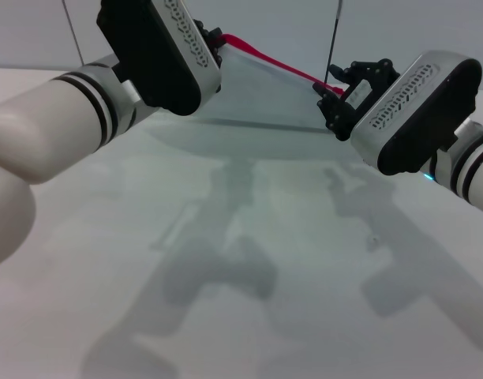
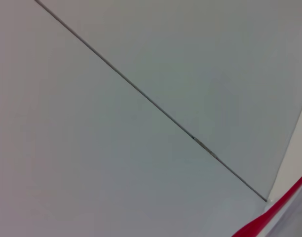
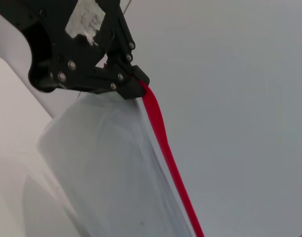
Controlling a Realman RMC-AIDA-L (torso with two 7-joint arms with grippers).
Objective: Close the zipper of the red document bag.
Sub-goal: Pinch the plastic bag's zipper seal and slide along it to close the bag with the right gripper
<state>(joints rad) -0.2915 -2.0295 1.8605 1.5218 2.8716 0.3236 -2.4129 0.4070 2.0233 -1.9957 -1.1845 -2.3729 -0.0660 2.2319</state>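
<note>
The red document bag (image 1: 257, 95) hangs in the air between my two grippers, a translucent pale sheet held above the table. Its zipper (image 1: 277, 65) is a thin red strip along the top edge, sloping down from left to right. My left gripper (image 1: 219, 43) is shut on the bag's left end. In the right wrist view that left gripper (image 3: 136, 89) pinches the corner where the zipper (image 3: 163, 138) starts, with the bag (image 3: 106, 168) hanging below it. My right gripper (image 1: 334, 93) is part open at the zipper's right end. A short stretch of the zipper (image 2: 274, 217) shows in the left wrist view.
The white table (image 1: 226, 300) below carries only the shadows of both arms and the bag. A pale wall with a thin seam (image 2: 141, 94) stands behind, and a dark vertical line (image 1: 333, 39) runs down it above the right gripper.
</note>
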